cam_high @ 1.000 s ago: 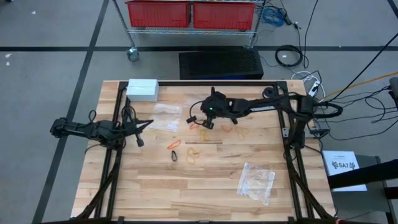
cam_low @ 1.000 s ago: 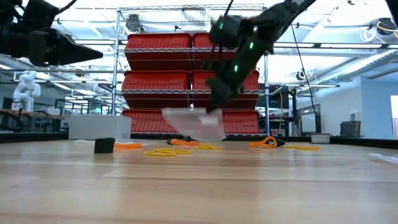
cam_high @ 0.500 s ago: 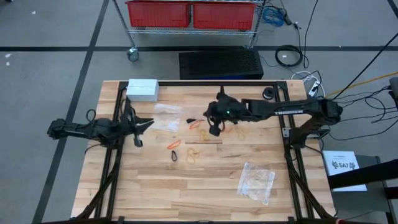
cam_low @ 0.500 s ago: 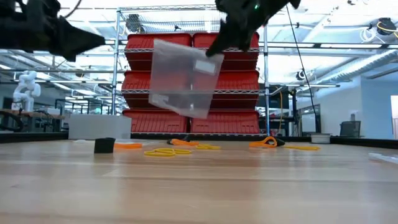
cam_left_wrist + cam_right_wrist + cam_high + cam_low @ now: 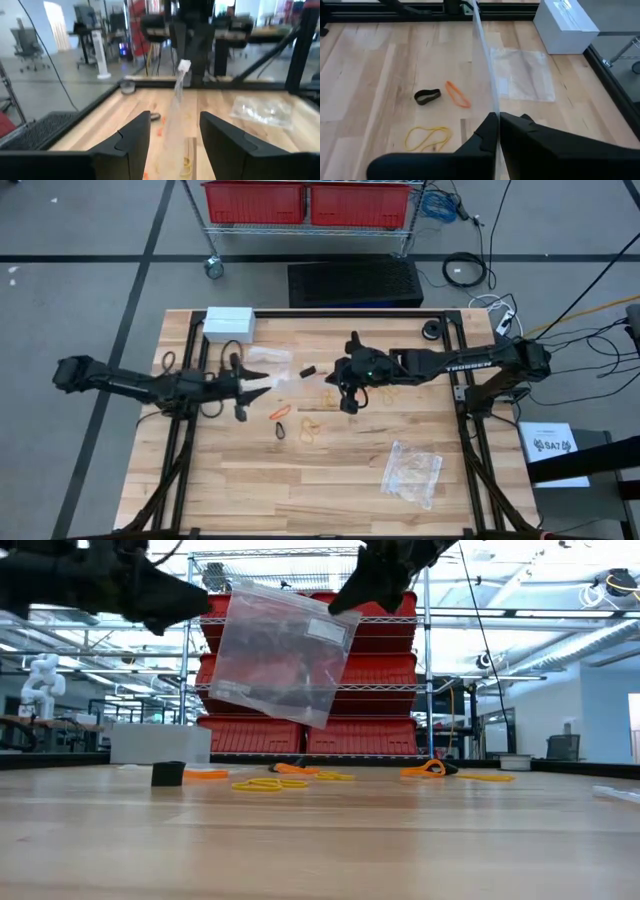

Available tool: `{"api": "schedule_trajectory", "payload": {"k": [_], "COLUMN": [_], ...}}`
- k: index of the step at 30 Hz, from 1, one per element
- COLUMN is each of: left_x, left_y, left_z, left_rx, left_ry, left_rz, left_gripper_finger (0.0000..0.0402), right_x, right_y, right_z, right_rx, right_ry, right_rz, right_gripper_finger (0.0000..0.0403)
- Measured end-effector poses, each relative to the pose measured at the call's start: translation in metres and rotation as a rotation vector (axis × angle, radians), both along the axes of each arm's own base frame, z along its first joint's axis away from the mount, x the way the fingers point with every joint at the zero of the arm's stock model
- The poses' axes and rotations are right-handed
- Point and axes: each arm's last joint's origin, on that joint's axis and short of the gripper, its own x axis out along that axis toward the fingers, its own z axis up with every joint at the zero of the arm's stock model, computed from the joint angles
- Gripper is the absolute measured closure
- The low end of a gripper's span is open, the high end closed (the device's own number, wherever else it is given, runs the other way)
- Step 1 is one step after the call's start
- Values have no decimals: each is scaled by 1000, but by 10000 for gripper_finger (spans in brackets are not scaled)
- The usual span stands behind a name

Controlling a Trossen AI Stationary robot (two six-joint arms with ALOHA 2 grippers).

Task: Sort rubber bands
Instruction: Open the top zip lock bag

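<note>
A clear plastic bag [image 5: 280, 655] hangs in the air over the table's middle, with my right gripper [image 5: 348, 602] shut on it. My left gripper [image 5: 175, 117] is open, level with the bag's upper left edge; its fingers stand on either side of that edge, apart from it. The rubber bands lie loose on the wood below: an orange one [image 5: 282, 411], a black one [image 5: 281, 430] and a yellow one [image 5: 311, 426], with more yellow and orange ones [image 5: 385, 392] toward the right. The right wrist view shows a black [image 5: 427, 96], an orange [image 5: 457, 94] and a yellow band [image 5: 427, 136]. My right gripper pinches the bag's upper right corner [image 5: 492, 107] between its two fingers. The fingers come slanting down from the table's right. The bag hangs below them, tilted and spread flat, clear of the table.
A white box [image 5: 228, 323] stands at the far left. A second clear bag [image 5: 268, 362] lies flat near it, and a third [image 5: 412, 472] lies near the front right. A small black block [image 5: 168, 773] sits on the table. Red bins on a wire shelf stand beyond the far edge.
My right gripper has gone up, lifting the clear bag off the table until it hangs clear and spread out. My left gripper has moved toward the table's right, up to the bag's edge, and has opened.
</note>
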Motion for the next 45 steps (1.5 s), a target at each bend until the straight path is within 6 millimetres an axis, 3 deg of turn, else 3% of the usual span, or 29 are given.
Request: {"api": "schedule_trajectory", "payload": {"k": [8, 21, 25, 35, 41, 45], "left_x": [35, 40, 40, 40, 39, 39], "left_y": [-3, -3, -3, -4, -4, -4], "left_z": [24, 24, 24, 22, 21, 21], "left_rx": [52, 62, 62, 74, 91, 96], "left_ry": [57, 147, 148, 168, 181, 182], "left_rz": [-4, -7, -8, -39, -42, -41], "left_gripper_finger": [222, 225, 256, 391, 396, 398], "right_x": [-1, -3, -4, -4, -4, -2], "right_y": [0, 0, 0, 0, 0, 0], "right_z": [-2, -5, -5, -6, -6, -2], "right_rx": [-13, -14, -14, -14, -15, -15], "right_ry": [23, 66, 68, 79, 81, 36], "right_rz": [9, 10, 10, 10, 11, 11], "right_gripper_finger": [401, 401, 401, 401, 397, 366]}}
